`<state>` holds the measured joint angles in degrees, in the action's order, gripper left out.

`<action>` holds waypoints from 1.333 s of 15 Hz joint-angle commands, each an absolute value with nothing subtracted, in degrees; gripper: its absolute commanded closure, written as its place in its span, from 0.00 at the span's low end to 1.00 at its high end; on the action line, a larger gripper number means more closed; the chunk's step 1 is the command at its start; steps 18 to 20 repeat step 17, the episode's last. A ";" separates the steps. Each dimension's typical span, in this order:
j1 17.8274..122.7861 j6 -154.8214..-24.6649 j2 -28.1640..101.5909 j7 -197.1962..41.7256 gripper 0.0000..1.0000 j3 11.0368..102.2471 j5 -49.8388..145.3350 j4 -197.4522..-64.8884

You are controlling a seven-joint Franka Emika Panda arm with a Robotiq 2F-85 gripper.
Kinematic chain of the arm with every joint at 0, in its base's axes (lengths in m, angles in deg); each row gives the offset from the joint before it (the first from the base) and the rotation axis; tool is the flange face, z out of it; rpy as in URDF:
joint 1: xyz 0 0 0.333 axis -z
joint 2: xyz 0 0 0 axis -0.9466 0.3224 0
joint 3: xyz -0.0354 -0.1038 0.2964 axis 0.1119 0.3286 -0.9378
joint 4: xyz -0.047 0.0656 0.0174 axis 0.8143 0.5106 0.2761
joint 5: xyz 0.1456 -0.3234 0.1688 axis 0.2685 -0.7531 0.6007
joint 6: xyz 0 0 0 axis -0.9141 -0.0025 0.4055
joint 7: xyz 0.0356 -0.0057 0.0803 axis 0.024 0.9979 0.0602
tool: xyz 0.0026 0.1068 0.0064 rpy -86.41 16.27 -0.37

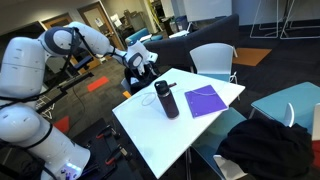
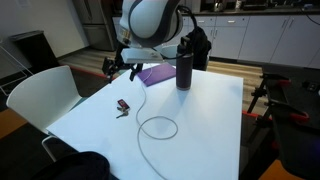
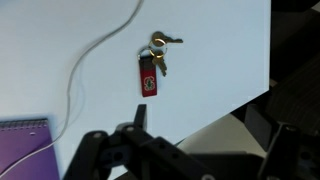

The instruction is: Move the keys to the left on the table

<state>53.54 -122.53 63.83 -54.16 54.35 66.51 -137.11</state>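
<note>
Keys (image 2: 122,106) lie flat on the white counter (image 2: 205,125), near the edge beside a white chair (image 2: 42,92), well apart from the tall dark bottle (image 2: 184,62) and the purple notebook (image 2: 156,74). Wrist view: keys (image 3: 152,66) are a red tag with a few metal keys fanned at its top end, alone on bare counter (image 3: 220,40), close to the counter's edge at right. A thin white cable (image 2: 155,126) loops on the counter just beside the keys in an exterior view and curves past their left in the wrist view (image 3: 92,52). The gripper (image 3: 185,160) is open, fingers (image 3: 92,150) spread wide, nothing between them, not touching the keys, which sit clear of it further up the frame. In an exterior view the gripper (image 2: 114,68) hangs above the counter, apart from the keys and near the notebook. In an exterior view the gripper (image 1: 140,60) sits at the counter's far edge; the keys' red tag just shows there behind the bottle's top, the bottle (image 1: 167,98) and notebook (image 1: 206,100) are clear.
</note>
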 commanded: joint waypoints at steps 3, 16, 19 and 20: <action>54.66 -117.69 44.57 -56.57 0.00 54.72 63.07 -156.82; 61.69 -109.02 19.51 -59.33 0.00 50.19 58.61 -176.97; 61.95 -108.64 18.41 -59.47 0.00 50.02 58.48 -177.74; 61.95 -108.64 18.41 -59.47 0.00 50.02 58.48 -177.74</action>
